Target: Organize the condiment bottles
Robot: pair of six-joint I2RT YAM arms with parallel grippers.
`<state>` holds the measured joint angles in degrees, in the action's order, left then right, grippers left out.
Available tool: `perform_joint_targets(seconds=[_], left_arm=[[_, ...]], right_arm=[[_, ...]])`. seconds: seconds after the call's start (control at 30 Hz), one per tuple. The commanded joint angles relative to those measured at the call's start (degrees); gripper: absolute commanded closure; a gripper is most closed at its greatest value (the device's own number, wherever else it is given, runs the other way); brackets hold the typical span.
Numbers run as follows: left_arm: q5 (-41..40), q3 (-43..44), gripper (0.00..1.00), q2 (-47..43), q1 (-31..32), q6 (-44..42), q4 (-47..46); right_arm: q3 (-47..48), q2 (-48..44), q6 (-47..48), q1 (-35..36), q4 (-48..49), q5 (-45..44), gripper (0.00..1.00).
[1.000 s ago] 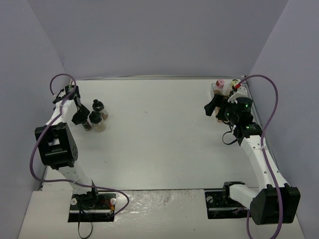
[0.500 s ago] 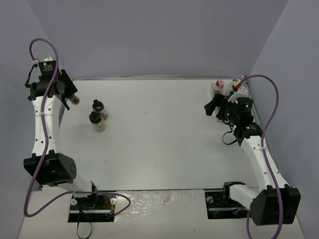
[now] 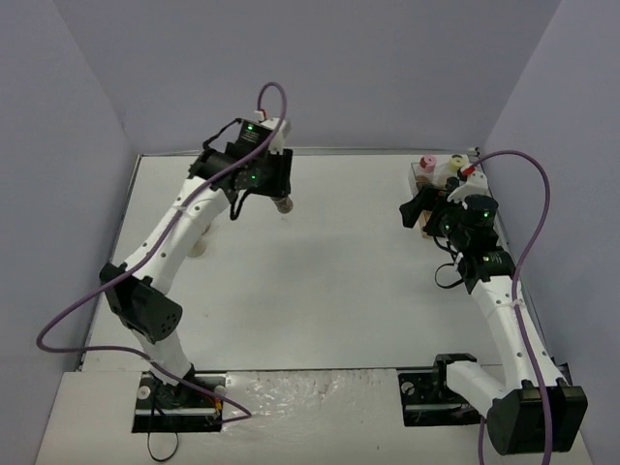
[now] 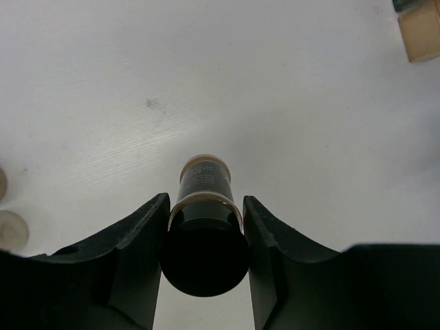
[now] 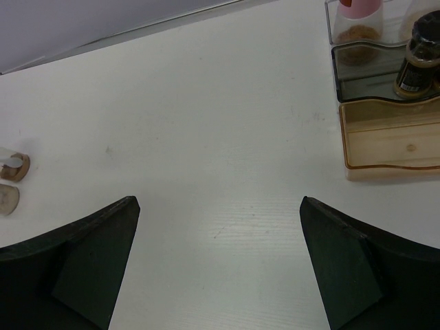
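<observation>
My left gripper [image 3: 279,197] is shut on a dark condiment bottle [image 4: 203,199] with a black cap, held above the table at the middle back. The bottle [image 3: 284,204] hangs apart from the clear tray [image 3: 419,180] at the back right. In the tray stand a pink-capped bottle [image 5: 357,17], a black-capped bottle [image 5: 417,58] and a pale-yellow-capped one [image 3: 453,165]. My right gripper [image 5: 218,201] is open and empty, just left of the tray [image 5: 342,75]. Two more bottles [image 5: 12,166] show far off on the table's left side.
The tray's amber compartment faces my right gripper [image 3: 413,209]. Its corner [image 4: 421,31] shows at the top right of the left wrist view. Purple walls close in the table on three sides. My left arm [image 3: 184,228] stretches over the table's left part.
My left arm has swung from the far left edge to the middle back, carrying the dark bottle away from the other two. The right arm has barely moved.
</observation>
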<state>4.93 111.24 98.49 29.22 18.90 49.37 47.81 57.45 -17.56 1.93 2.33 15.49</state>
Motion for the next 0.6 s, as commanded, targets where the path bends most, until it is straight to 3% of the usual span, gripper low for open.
perform_joint_targets(seconds=[0.0,0.2,0.57], left_arm=[[-0.4,0.4,0.88,4.0,5.7,1.1,-8.3],[-1.7,5.5,0.84,15.1,12.2,0.8,-7.9],[-0.9,4.5,0.83,22.6,15.1,1.4,-9.8]], right_arm=[[-0.1,-2.2,0.5,0.4,2.5,0.0,0.0],[-0.8,-2.8,0.9,0.4,1.6,-0.6,0.0],[-1.8,-2.7,1.5,0.4,1.1,-0.6,0.0]])
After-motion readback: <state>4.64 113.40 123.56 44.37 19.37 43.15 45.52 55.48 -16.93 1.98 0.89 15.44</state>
